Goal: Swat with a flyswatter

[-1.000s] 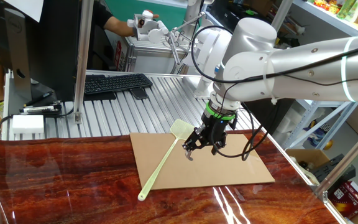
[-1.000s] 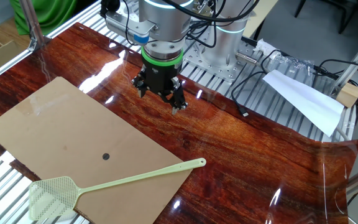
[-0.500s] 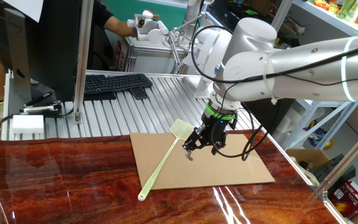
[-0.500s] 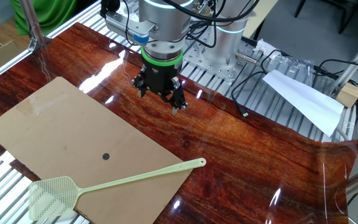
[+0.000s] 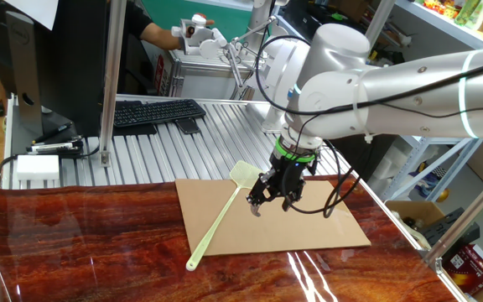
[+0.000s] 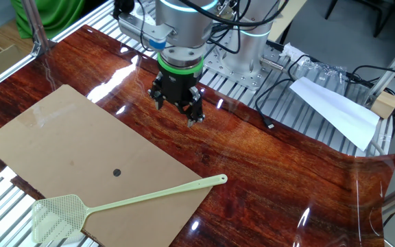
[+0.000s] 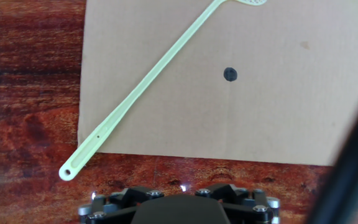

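The pale yellow-green flyswatter (image 5: 218, 220) lies flat across the left part of a cardboard sheet (image 5: 325, 225), its mesh head at the far edge and its handle end on the wood. It also shows in the other fixed view (image 6: 149, 197) and the hand view (image 7: 148, 81). A small black dot (image 6: 116, 172) marks the cardboard (image 6: 53, 137). My gripper (image 5: 271, 205) hovers above the cardboard, right of the swatter, with its fingers apart and empty. In the other fixed view the gripper (image 6: 178, 113) hangs over bare wood. The hand view shows only the gripper's base (image 7: 179, 208).
A keyboard (image 5: 153, 111) and a monitor stand on the slatted metal table behind. A metal post (image 5: 107, 84) rises at the back left. A person stands at the far bench. White paper (image 6: 334, 110) and cables lie beside the arm's base.
The arm has shifted very slightly; the gripper has barely moved. The flyswatter and cardboard lie as before.
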`<state>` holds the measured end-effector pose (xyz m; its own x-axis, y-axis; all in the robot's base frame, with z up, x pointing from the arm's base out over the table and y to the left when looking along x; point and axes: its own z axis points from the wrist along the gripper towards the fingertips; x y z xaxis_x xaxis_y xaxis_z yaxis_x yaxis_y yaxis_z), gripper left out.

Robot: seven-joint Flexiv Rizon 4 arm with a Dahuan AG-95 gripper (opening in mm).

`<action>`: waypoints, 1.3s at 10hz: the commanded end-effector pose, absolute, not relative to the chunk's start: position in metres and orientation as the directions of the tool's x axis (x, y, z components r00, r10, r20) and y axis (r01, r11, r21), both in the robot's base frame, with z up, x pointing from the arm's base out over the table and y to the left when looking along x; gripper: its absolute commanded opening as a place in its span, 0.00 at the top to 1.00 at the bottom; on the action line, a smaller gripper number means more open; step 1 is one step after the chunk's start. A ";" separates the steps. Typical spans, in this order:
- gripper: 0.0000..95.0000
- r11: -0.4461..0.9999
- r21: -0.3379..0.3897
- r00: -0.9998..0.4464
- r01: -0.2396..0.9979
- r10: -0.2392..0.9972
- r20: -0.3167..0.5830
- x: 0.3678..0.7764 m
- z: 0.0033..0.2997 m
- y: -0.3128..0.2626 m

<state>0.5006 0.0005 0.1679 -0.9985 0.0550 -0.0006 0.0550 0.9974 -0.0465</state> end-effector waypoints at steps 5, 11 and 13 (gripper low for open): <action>1.00 0.996 -0.056 -0.998 0.066 0.066 0.000 0.500 0.165 0.002; 1.00 0.996 -0.056 -0.997 0.075 0.075 -0.001 0.500 0.161 0.003; 1.00 0.995 -0.056 -0.997 0.077 0.077 -0.001 0.500 0.160 0.003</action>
<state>0.4994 0.0031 0.1602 -0.9970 0.0769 -0.0012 0.0769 0.9955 -0.0563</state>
